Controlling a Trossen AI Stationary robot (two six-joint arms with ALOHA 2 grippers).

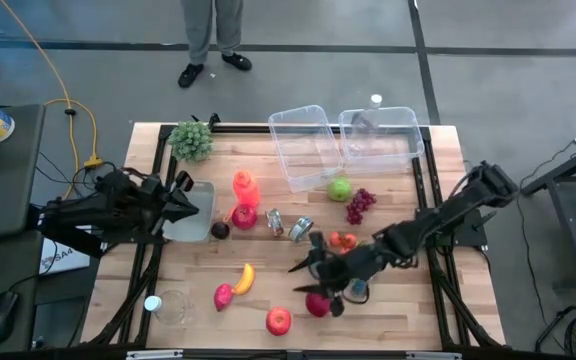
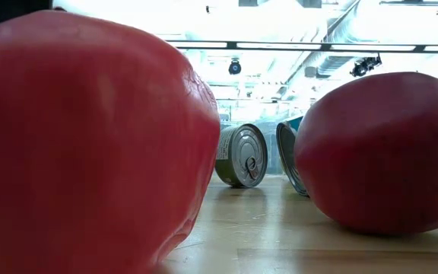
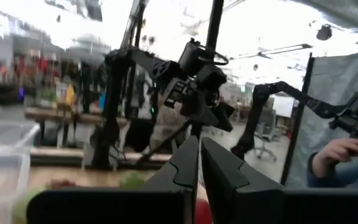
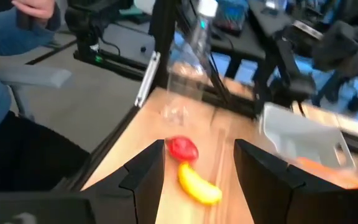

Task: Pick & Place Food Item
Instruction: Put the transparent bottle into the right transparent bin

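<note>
My right gripper (image 1: 303, 266) (image 4: 199, 147) is open and hovers over the near middle of the table, fingers pointing toward the left edge. Ahead of it lie a yellow banana (image 1: 243, 278) (image 4: 199, 185) and a red pear-shaped fruit (image 1: 224, 296) (image 4: 183, 148), both flat on the wood. A red apple (image 1: 317, 303) sits just near of the gripper, and another red apple (image 1: 279, 320) lies at the near edge. My left gripper (image 1: 188, 200) (image 3: 199, 144) is shut and waits at the left edge beside a grey-white tub (image 1: 190, 222).
Two clear bins (image 1: 303, 145) (image 1: 380, 133) stand at the far edge, with a green bunch (image 1: 192, 140) to their left. Green apple (image 1: 339, 188), purple grapes (image 1: 360, 205), two cans (image 1: 274, 222) (image 1: 301, 229) and a clear bottle (image 1: 173, 305) are scattered about. A person stands beyond the far edge.
</note>
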